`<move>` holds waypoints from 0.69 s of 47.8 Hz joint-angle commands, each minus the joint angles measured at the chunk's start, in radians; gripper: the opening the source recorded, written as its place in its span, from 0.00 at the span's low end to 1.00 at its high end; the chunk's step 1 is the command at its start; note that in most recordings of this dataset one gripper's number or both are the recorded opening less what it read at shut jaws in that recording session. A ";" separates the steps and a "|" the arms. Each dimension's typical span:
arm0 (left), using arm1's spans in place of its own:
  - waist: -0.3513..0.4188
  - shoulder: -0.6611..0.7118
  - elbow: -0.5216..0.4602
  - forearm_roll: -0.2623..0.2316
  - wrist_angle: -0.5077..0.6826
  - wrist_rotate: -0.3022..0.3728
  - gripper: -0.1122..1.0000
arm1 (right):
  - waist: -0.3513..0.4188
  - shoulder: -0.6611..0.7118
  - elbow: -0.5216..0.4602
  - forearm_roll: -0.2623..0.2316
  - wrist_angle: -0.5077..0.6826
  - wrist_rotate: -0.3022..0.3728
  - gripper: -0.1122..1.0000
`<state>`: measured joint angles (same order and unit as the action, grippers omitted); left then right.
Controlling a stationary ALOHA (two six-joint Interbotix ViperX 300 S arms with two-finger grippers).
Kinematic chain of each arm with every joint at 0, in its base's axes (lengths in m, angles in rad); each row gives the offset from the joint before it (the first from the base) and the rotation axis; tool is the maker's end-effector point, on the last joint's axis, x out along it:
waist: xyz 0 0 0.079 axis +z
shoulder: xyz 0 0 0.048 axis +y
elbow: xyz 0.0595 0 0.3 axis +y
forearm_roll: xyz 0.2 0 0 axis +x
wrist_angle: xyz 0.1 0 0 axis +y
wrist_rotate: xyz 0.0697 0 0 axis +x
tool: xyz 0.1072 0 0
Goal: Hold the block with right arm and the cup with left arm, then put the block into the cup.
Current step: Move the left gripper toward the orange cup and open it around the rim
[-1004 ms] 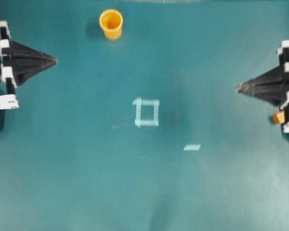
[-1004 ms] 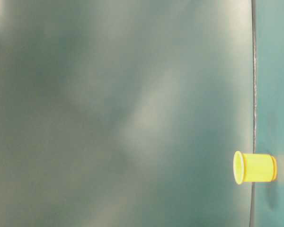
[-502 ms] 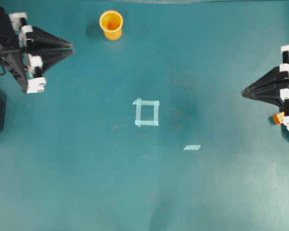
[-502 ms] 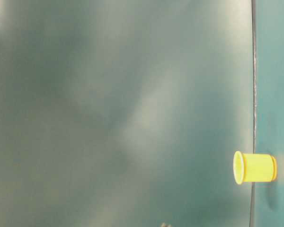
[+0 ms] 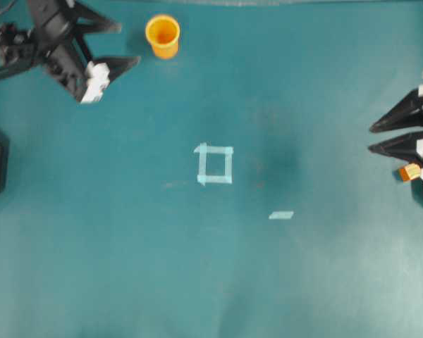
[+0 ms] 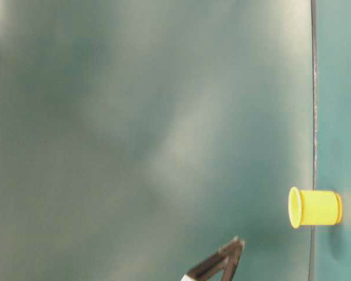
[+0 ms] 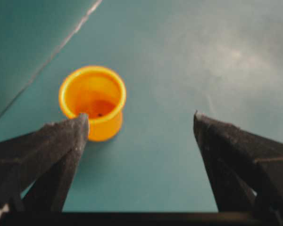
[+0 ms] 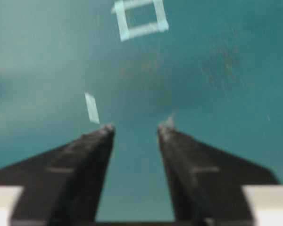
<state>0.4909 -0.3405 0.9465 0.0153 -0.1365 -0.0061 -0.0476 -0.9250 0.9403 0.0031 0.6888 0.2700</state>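
Teal table (image 5: 282,282); block (image 5: 409,172) visible overhead only.

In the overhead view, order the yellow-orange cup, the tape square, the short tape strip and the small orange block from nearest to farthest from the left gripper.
From the left gripper:
1. Cup, just beside it, top left.
2. Tape square, centre.
3. Tape strip, right of centre, lower.
4. Block, far right edge, by the right gripper.

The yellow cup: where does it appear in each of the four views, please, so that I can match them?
Overhead: the cup stands near the top edge, left of middle.
Table-level: the cup is at lower right, turned sideways in the picture.
Left wrist: the cup is upper left, beside one open finger.
Right wrist: not in it.
Shared landmark: the left gripper, beside the cup.
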 commanded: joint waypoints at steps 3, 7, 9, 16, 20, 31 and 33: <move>0.015 0.080 -0.074 0.003 -0.008 0.006 0.89 | -0.002 0.005 -0.046 0.002 0.095 0.002 0.63; 0.017 0.135 -0.101 0.003 -0.008 0.006 0.89 | -0.002 0.017 -0.058 0.003 0.147 0.008 0.67; 0.017 0.161 -0.114 0.002 -0.009 0.006 0.89 | -0.002 0.021 -0.063 0.003 0.169 0.017 0.68; 0.020 0.249 -0.149 0.003 -0.009 0.009 0.89 | -0.002 0.051 -0.071 0.003 0.227 0.087 0.68; 0.028 0.293 -0.163 0.003 -0.008 0.011 0.89 | 0.002 0.063 -0.071 0.003 0.249 0.104 0.68; 0.066 0.354 -0.190 0.003 -0.008 0.012 0.89 | 0.035 0.078 -0.072 0.003 0.259 0.103 0.68; 0.071 0.350 -0.192 0.003 -0.009 0.012 0.89 | 0.041 0.078 -0.072 0.003 0.259 0.103 0.68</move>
<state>0.5461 0.0261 0.7762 0.0169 -0.1365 0.0046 -0.0184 -0.8498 0.8974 0.0031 0.9495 0.3728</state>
